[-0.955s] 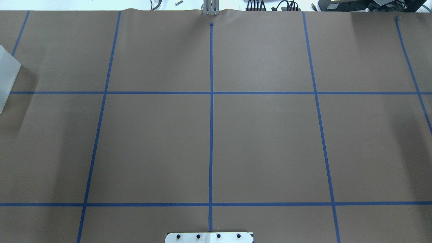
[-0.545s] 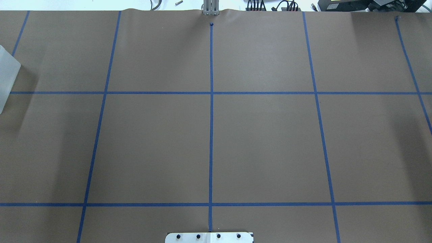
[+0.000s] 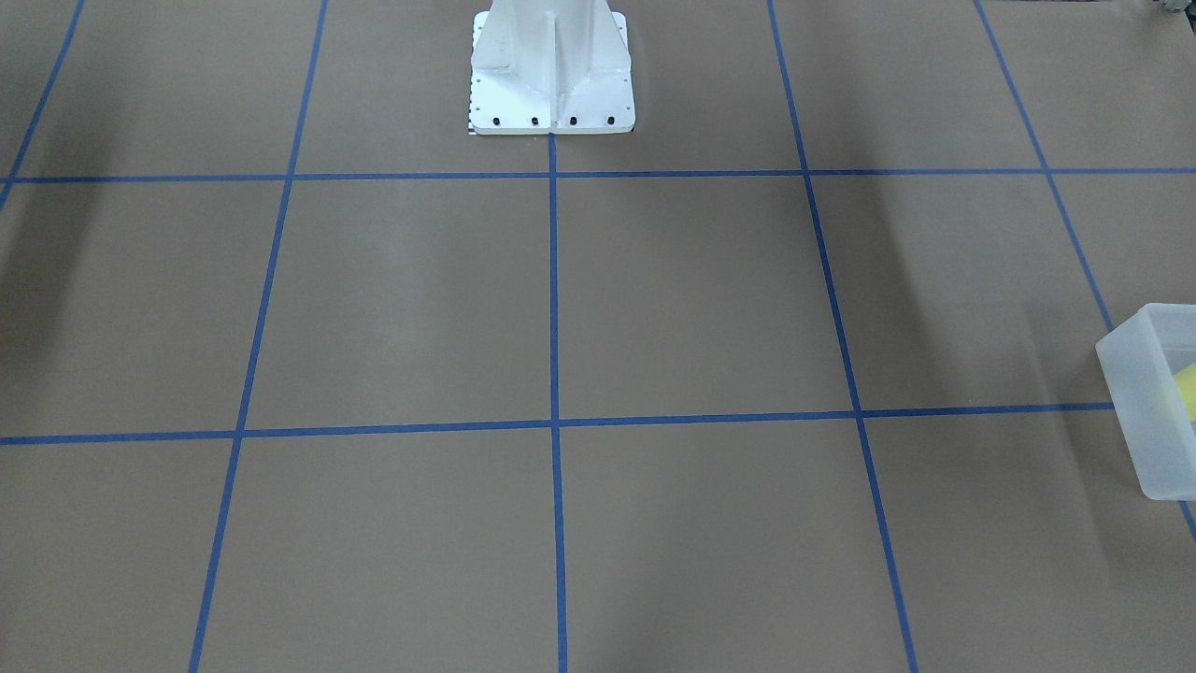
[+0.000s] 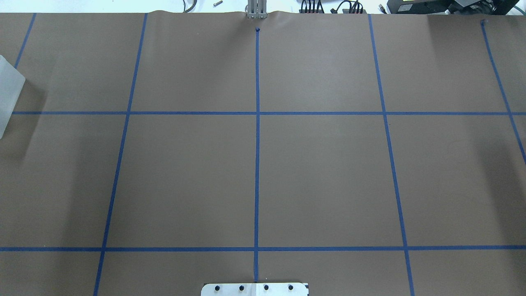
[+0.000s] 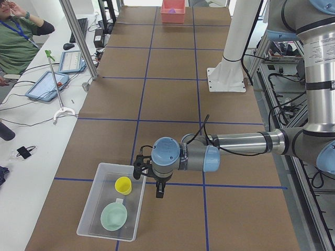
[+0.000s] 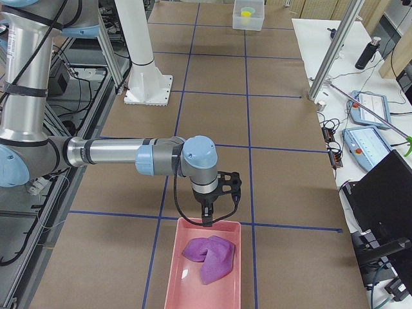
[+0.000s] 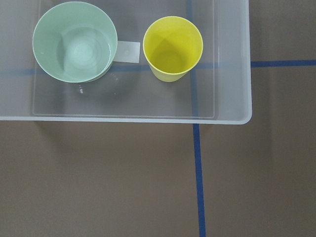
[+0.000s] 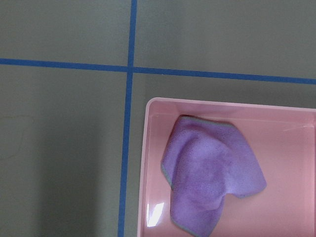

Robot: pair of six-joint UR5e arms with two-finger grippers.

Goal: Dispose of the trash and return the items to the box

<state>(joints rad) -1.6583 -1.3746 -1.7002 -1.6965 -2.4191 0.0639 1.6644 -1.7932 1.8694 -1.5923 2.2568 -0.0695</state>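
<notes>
Brown table cover [image 4: 328,172] w/ blue tape grid [image 4: 257,164]; white pedestal [image 3: 551,65] (bolted down); tablet [image 5: 71,61] on side bench [image 5: 31,136].

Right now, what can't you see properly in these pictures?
- The box: the overhead view's left edge cuts it off, contents unseen.
- Under the purple cloth: hidden by the cloth itself in the pink tray.
</notes>
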